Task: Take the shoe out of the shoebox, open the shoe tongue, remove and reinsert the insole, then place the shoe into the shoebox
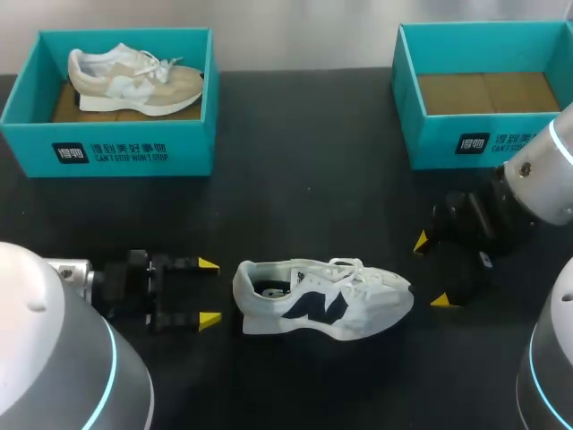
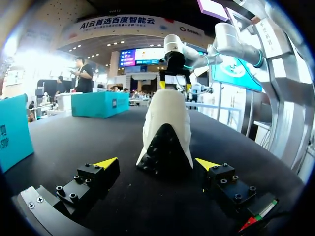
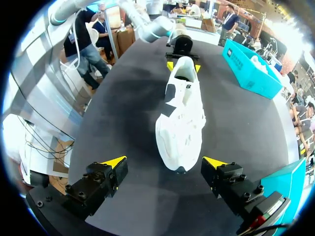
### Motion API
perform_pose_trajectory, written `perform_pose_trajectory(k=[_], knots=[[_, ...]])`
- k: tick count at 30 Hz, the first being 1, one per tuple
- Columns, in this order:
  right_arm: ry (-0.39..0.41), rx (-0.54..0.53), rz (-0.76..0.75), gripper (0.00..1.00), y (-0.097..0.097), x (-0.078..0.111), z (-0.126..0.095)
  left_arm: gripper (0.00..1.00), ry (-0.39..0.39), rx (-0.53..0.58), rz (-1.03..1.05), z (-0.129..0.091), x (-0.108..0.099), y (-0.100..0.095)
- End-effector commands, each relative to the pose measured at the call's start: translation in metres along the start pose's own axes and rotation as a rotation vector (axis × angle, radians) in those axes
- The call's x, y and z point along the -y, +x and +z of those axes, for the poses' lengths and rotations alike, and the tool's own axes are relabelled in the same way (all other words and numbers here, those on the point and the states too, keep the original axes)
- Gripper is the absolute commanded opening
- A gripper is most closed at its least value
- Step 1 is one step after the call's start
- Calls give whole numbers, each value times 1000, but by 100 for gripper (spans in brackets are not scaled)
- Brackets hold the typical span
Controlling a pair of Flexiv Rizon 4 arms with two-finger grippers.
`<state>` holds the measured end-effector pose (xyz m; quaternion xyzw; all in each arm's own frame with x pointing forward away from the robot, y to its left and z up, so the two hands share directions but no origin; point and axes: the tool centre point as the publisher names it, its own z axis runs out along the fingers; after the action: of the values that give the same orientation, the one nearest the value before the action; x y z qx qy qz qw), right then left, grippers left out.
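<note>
Nearest of all, the left arm [image 1: 54,340] and right arm [image 1: 546,179] come in from the near corners over the black worktop [image 1: 304,206].

At the far left stands the left shoebox [image 1: 107,148], teal. The beige shoe [image 1: 134,81] rests inside it, toe toward the middle of the worktop. Far right stands the right shoebox [image 1: 448,134], also teal, its brown floor showing.

Well in front of both boxes, near the front edge, the white shoe [image 1: 322,300] with navy side markings stands upright on its sole. It lies between the two arms, outside either box. Its heel faces the left arm and its toe the right arm.

Just beside the heel, the left pincer [image 1: 209,292] sits low over the worktop with its yellow-tipped fingers spread wide. The heel is straight ahead of the gap, and neither finger touches it. It holds nothing.

Beyond the toe, the right pincer [image 1: 431,271] is likewise wide apart and holds nothing. The toe lies ahead of its fingers, near but apart.
</note>
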<state>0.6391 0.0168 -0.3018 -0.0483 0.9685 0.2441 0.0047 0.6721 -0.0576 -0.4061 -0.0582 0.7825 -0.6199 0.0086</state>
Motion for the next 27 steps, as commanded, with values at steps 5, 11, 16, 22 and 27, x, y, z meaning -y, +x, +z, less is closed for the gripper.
perform_pose_trajectory(k=[5, 11, 16, 22, 27], knots=[[2, 2, -1, 100, 1, 0, 1, 100, 6, -20, -8, 9, 2, 4], [2, 2, -1, 100, 1, 0, 1, 100, 15, -40, -24, 15, 3, 6], [2, 2, -1, 100, 1, 0, 1, 100, 2, -53, -41, 24, 2, 6], [2, 2, -1, 100, 1, 0, 1, 100, -11, -71, -43, 34, 9, 5], [2, 2, -1, 100, 1, 0, 1, 100, -4, -81, -64, 36, 14, 1]])
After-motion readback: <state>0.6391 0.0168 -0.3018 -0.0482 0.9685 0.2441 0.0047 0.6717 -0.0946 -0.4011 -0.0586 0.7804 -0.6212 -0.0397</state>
